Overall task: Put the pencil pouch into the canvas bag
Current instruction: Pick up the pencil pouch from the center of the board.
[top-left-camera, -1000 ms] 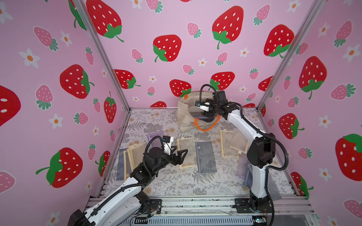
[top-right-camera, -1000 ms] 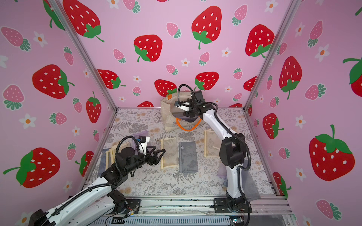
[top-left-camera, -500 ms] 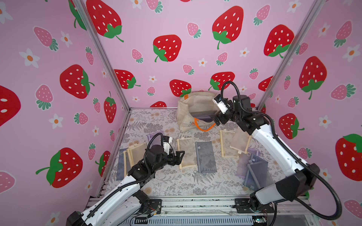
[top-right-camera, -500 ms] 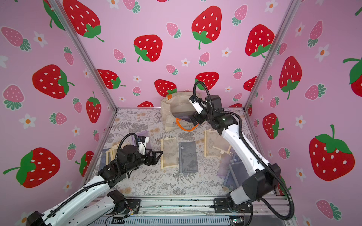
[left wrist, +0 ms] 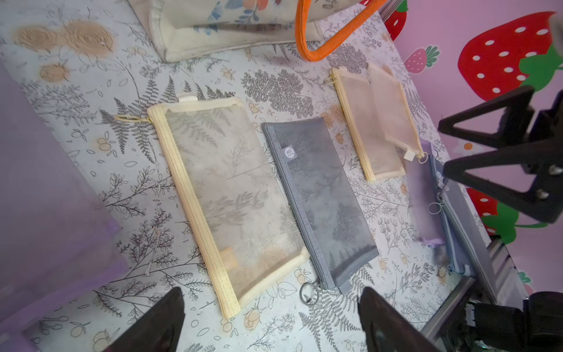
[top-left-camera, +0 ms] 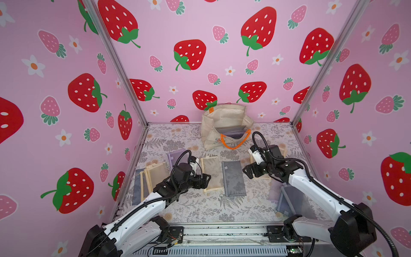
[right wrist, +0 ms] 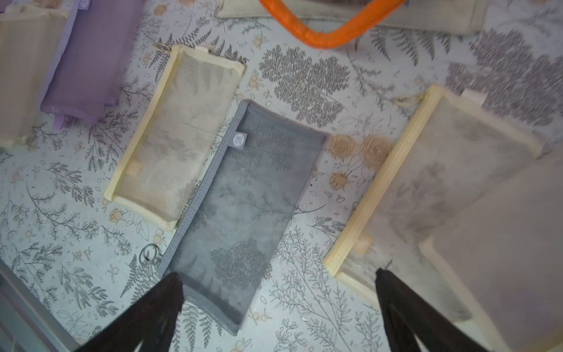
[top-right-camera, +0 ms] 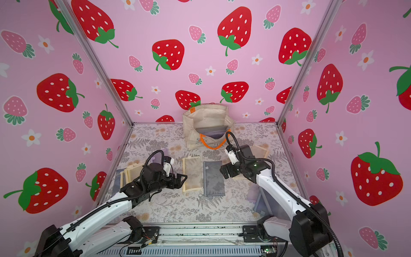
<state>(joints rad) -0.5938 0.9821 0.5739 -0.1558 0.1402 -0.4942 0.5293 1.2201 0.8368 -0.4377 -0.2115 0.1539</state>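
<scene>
The canvas bag [top-left-camera: 224, 124] [top-right-camera: 206, 124] stands at the back middle, mouth open, orange handle [right wrist: 329, 33] drooping in front; grey and purple pouches show inside. A cream mesh pencil pouch [top-left-camera: 211, 173] [left wrist: 231, 195] and a grey mesh one [top-left-camera: 233, 178] [right wrist: 253, 195] lie flat side by side mid-table. My left gripper [top-left-camera: 206, 180] [left wrist: 271, 320] hovers open at the cream pouch's near end, holding nothing. My right gripper [top-left-camera: 248, 172] [right wrist: 277, 283] hangs open and empty between the grey pouch and another cream pouch [right wrist: 441, 170].
More pouches lie around: cream and blue-grey ones stacked at the left [top-left-camera: 153, 175], a purple one [top-left-camera: 175, 155] behind my left arm, purple and blue-grey ones [top-left-camera: 289, 198] under my right arm. Pink walls close three sides; a metal rail [top-left-camera: 222, 231] runs along the front.
My right arm has swung back from the bag's mouth down to mid-table, its jaws wider and empty. The left arm has barely moved.
</scene>
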